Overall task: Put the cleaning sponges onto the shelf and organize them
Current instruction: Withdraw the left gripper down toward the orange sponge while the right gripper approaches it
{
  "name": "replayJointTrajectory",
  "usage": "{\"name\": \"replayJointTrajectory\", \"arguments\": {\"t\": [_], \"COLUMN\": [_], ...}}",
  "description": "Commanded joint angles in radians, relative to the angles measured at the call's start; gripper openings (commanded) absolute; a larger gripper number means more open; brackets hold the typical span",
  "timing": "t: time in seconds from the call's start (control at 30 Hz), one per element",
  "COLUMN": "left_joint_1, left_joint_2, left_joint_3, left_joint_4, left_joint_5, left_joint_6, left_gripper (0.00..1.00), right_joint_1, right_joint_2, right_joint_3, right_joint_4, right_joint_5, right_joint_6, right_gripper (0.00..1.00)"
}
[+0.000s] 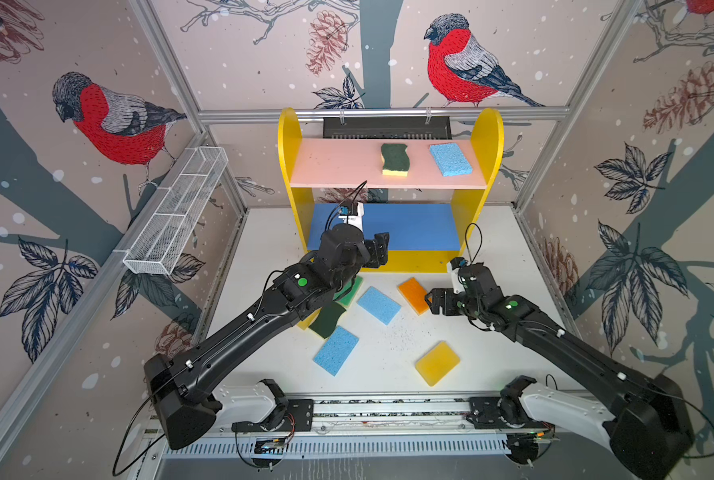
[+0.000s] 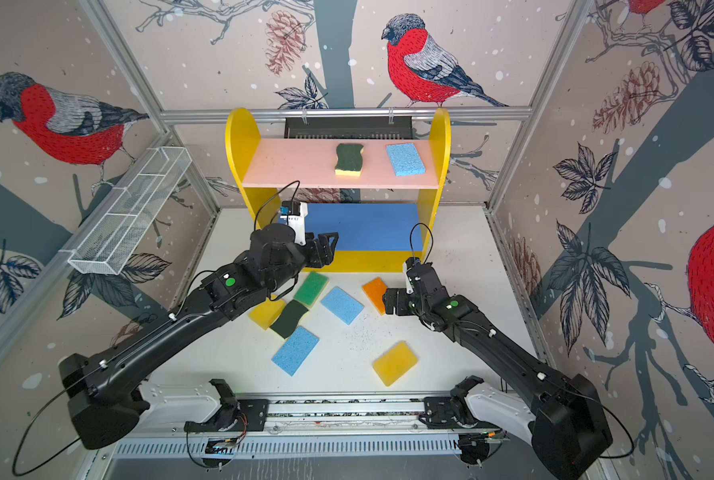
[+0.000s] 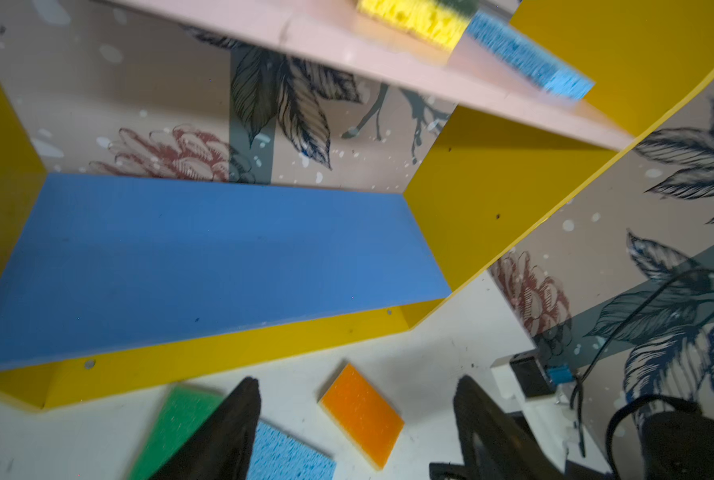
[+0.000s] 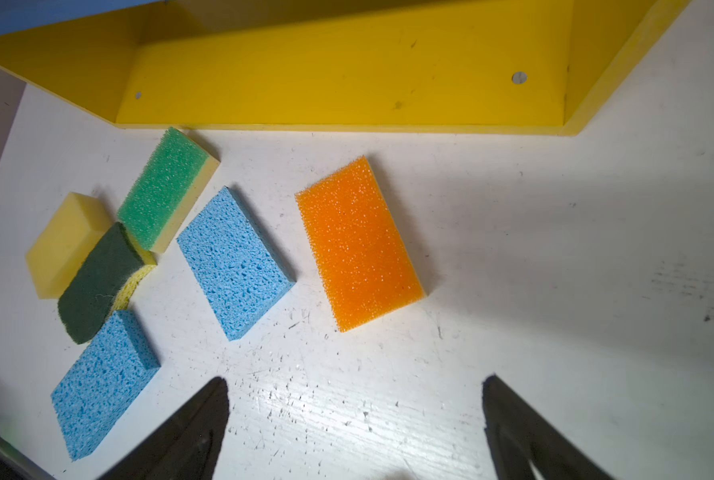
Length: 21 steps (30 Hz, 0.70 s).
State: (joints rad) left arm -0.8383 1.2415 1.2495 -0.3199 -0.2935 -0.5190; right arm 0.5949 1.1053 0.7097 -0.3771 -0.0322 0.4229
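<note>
In both top views the shelf [image 1: 488, 137], far centre, holds a scourer [image 1: 395, 160] and a blue sponge [image 1: 451, 159]; seven sponges [image 2: 295, 351] litter the tabletop [image 1: 388, 365]. Left wrist view: left hand [image 3: 357, 384] part-open, empty. Right wrist view: right hand [image 4: 355, 382] wide, empty; best to straddle the orange sponge [image 4: 357, 243] squarely.

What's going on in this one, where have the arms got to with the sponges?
Two arms are working at getting sponges onto the yellow shelf. Its pink board holds a wavy scourer and a light blue sponge; the blue board is bare. Seven sponges lie on the table in front. The left gripper hangs open and empty before the blue board. The right gripper, open, is near the orange sponge, holding nothing.
</note>
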Motion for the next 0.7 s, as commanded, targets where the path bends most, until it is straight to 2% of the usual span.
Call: {"name": "replayJointTrajectory", "arguments": {"t": [0.0,0.2,0.43,0.67], "left_joint_1": [-0.016,-0.057,-0.060,-0.071], "left_joint_2": [-0.029,-0.046,-0.061,-0.033], "left_joint_3": [-0.095,-0.198,-0.361,-0.411], "left_joint_4": [-0.005,-0.068,0.007,0.024], "left_joint_5": [-0.024,-0.085,-0.043,-0.027], "left_joint_6": [-0.065,-0.111,-0.194,-0.210], "left_gripper": [0.73,0.71,0.68,0.67], "right_joint_1": [0.019,0.030,0.024,0.005], "right_joint_2": [0.047,0.132,0.236,0.305], "right_joint_3": [-0.014,-0.026,0.014,0.028], "right_joint_4": [0.058,0.121,0.161,0.199], "right_joint_5": [0.078,0.120,0.146,0.156], "right_joint_6": [0.034,0.031,0.024,0.017], "right_gripper": [0.92,0.88,0.83,0.78]}}
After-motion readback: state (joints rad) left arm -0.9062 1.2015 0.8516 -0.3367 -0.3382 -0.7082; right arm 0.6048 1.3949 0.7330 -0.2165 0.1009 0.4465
